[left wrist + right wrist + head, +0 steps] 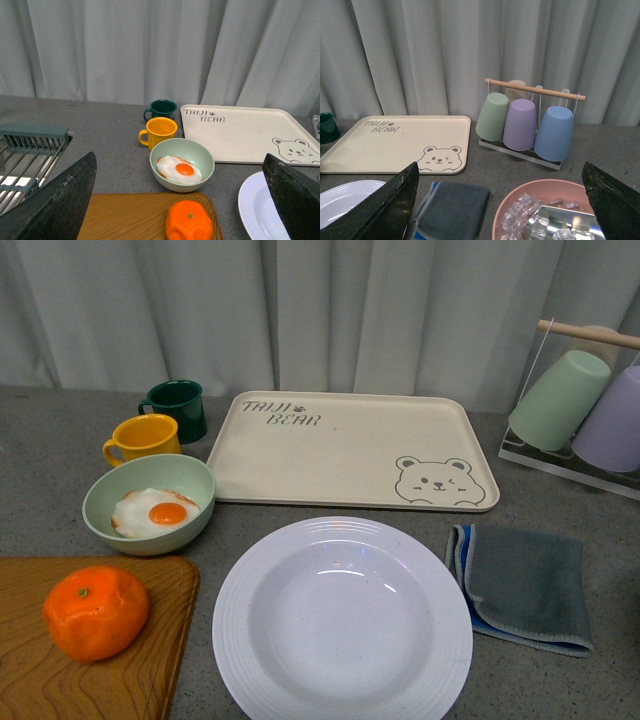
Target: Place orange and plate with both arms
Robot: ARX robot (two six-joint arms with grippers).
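Two gaping: left hand [177, 162], right hand [500, 169] | orange [96, 612] stem-up on board [40, 685] | plate [240, 640] level

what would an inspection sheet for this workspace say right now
surface: grey speckled counter, no spills seen
job's things: orange sits on the wooden board; plate is empty, on the counter, nearer the robot than the bear tray
clutter: green bowl holding a fried egg, yellow mug, dark green mug, grey cloth, cup rack, pink bowl of ice, wire rack
grippers: left tool open, holding nothing; right tool open, holding nothing
cables: nothing seen
surroundings: pale curtain behind the counter
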